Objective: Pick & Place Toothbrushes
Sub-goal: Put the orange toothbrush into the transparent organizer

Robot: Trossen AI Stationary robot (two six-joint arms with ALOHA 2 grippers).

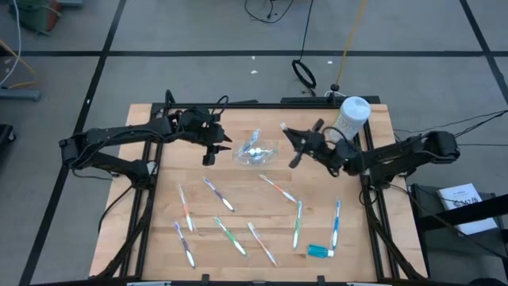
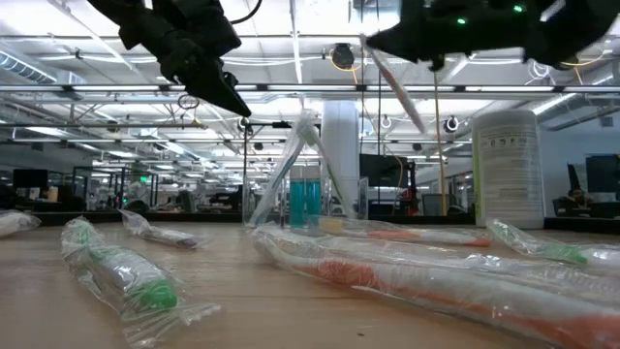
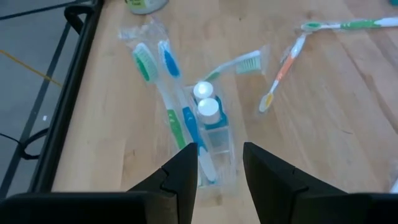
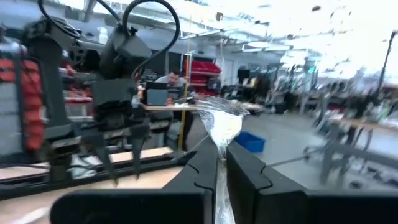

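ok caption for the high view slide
Right claw shut on a wrapped toothbrush above the table; left claw open beside the clear holder.

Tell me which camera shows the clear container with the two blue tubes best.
The left wrist view: the clear container sits near the middle of the frame, tubes and three toothbrushes plainly inside. The high view shows it small at table centre; the low view shows it far off; the right wrist view misses it.
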